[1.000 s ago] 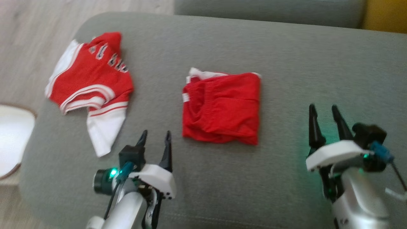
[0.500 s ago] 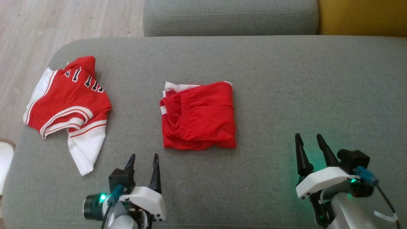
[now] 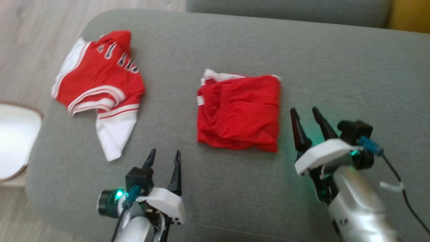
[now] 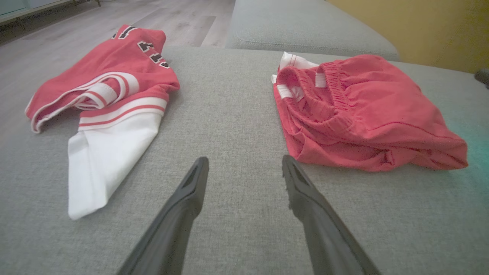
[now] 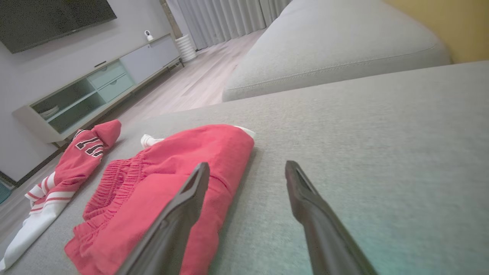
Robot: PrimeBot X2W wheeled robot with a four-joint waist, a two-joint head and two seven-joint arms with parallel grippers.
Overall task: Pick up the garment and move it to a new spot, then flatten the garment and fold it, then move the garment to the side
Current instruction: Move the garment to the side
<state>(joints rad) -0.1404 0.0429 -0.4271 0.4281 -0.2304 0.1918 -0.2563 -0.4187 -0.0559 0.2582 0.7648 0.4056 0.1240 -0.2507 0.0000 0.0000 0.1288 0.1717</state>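
"Head view: what is the cloth like?"
"The red shorts (image 3: 240, 112) lie mid-cushion, folded to a rough square. They are a soft knit with a gathered elastic waistband and a white strip at the upper left corner. The red-and-white jersey (image 3: 100, 80) lies crumpled well to their left. It has striped ribbed trim, black lettering and a white panel pointing toward the robot's side."
"And the surface?"
"A grey sofa cushion (image 3: 336, 67) in coarse woven fabric, with rounded corners. Pale wooden floor (image 3: 33, 33) lies beyond its left edge."
"The grippers?"
"The left gripper (image 3: 164, 154) hovers over bare fabric between the two garments, fingers spread, holding nothing. The right gripper (image 3: 304, 110) is just beside the shorts' right edge, also spread and empty. It does not touch the cloth."
"Room to move?"
"There is wide bare cushion right of the shorts and in front of them. The jersey sits near the left rim."
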